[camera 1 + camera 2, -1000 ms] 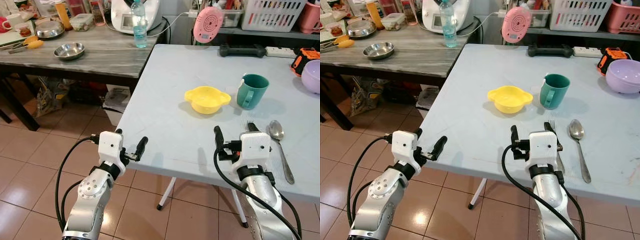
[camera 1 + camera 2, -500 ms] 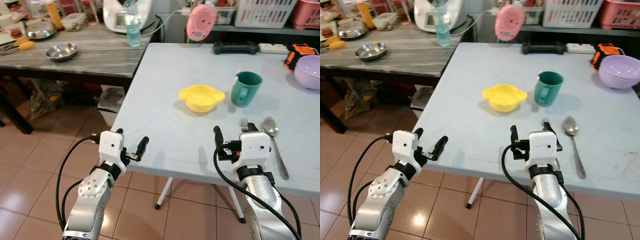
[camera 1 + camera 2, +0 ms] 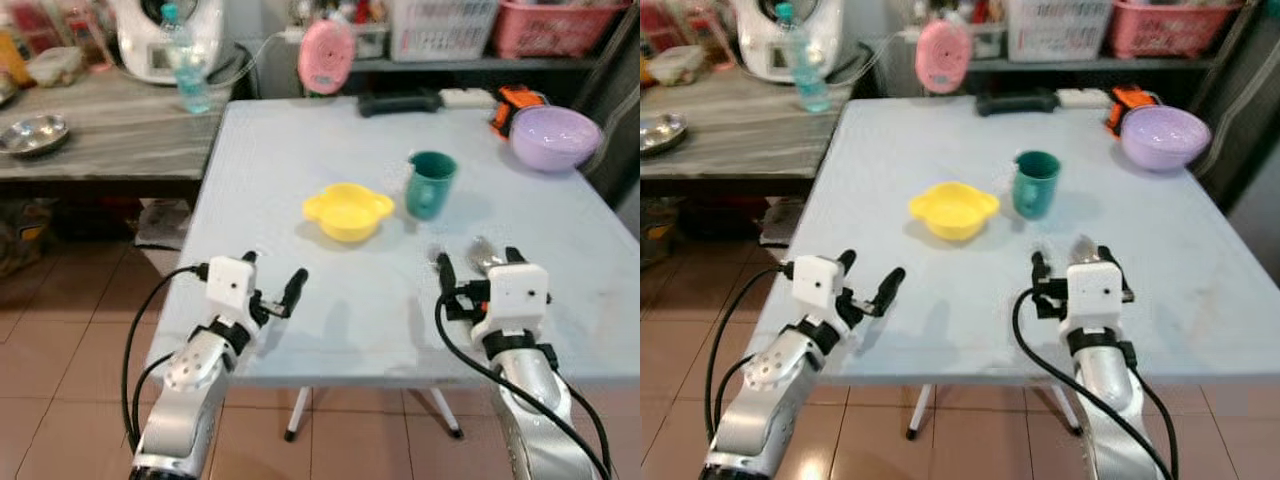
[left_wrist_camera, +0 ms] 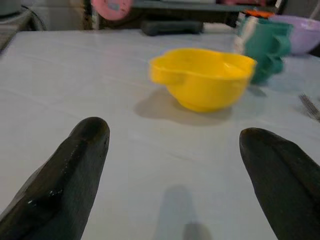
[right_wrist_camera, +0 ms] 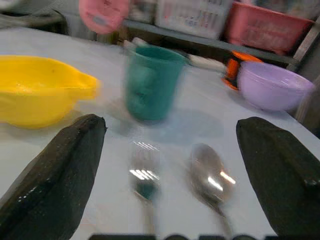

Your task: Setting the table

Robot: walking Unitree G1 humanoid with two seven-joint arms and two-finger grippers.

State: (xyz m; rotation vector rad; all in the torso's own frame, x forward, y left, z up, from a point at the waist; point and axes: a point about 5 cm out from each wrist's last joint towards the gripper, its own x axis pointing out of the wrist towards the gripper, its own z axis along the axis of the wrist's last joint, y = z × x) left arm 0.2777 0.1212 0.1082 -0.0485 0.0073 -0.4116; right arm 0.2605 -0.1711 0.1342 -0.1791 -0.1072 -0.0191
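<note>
A yellow bowl (image 3: 346, 211) sits mid-table on the pale blue table (image 3: 300, 150), with a green mug (image 3: 430, 185) just to its right. A fork (image 5: 145, 175) and a spoon (image 5: 210, 175) lie side by side on the table in front of the mug. My right gripper (image 3: 478, 265) is open and hovers low at the table's near edge, just on the near side of the fork and spoon. My left gripper (image 3: 273, 272) is open too, empty, at the near edge left of the bowl. A purple bowl (image 3: 555, 136) stands far right.
A grey wooden side table (image 3: 100, 120) on the left carries a steel bowl (image 3: 32, 133), a water bottle (image 3: 188, 75) and a white appliance. At the blue table's far edge are a pink round device (image 3: 326, 55), a black bar (image 3: 398, 102) and an orange tool (image 3: 515, 100). Below is tiled floor.
The whole view has swung right and is blurred, so the camera moved. Both arms have moved along with it, grippers open. The bowl, mug, fork and spoon have not moved on the table.
</note>
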